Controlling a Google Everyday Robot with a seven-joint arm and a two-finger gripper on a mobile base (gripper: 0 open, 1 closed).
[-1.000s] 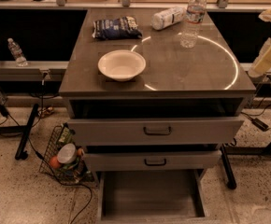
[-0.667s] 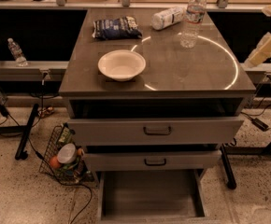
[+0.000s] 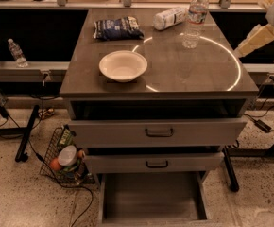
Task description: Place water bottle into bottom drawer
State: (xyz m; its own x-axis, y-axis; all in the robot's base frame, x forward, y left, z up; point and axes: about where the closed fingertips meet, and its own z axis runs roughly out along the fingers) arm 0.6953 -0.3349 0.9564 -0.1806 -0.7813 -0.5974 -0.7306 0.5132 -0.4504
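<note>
The water bottle (image 3: 195,19) stands upright at the back right of the cabinet top, clear and ribbed with a white cap. The bottom drawer (image 3: 127,203) is pulled out at floor level and shows a plain grey inside. My gripper (image 3: 251,40) reaches in from the right edge, cream-coloured, just past the cabinet's right side. It is to the right of the bottle, a little nearer the front, and apart from it.
A white bowl (image 3: 123,65) sits at the front left of the top. A dark snack bag (image 3: 117,27) and a white-labelled bottle (image 3: 170,18) lie at the back. Two upper drawers (image 3: 158,132) are slightly out. A wire basket (image 3: 66,157) stands on the floor at left.
My gripper has moved to the left, closer to the cabinet's right edge and the water bottle. Nothing on the cabinet has moved.
</note>
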